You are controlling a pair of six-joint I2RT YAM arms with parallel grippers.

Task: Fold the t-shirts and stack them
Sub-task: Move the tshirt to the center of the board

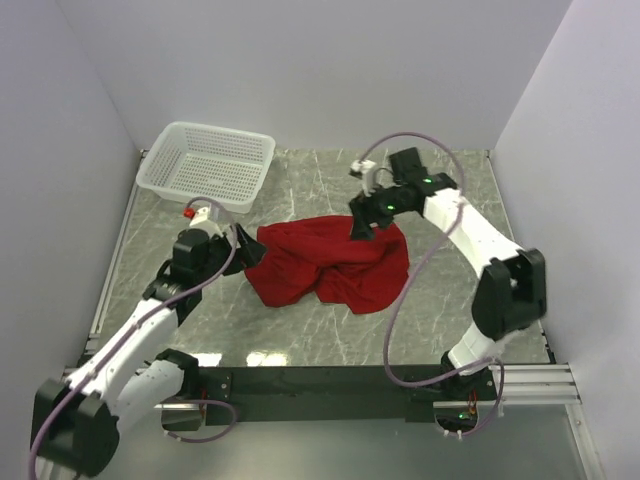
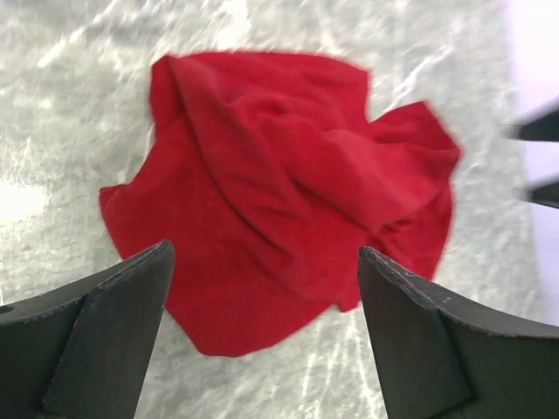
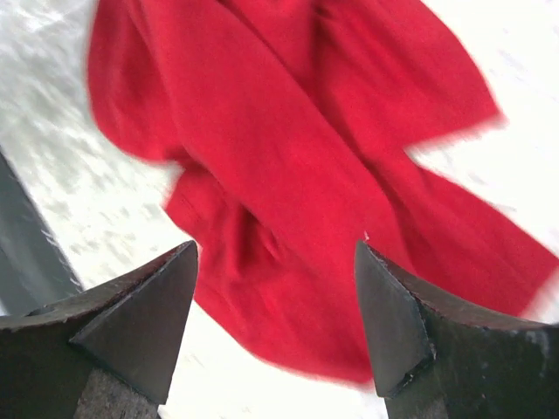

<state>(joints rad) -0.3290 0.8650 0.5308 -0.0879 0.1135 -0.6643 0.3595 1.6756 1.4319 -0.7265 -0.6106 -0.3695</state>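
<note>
Lying bunched, red t-shirt (image 1: 330,265); sleeves indistinct, wrist cams blurry.

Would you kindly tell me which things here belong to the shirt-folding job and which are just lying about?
Job in hand: crumpled red t-shirt; left gripper, open; right gripper, open.
Lying about: white mesh basket, in the far left corner.

My pincer (image 3: 275,251) is spread wide, nothing held. Between its dark fingers (image 3: 131,323) I see a crumpled red t-shirt (image 3: 288,175), blurred, lying on the pale marbled counter (image 3: 105,227).
</note>
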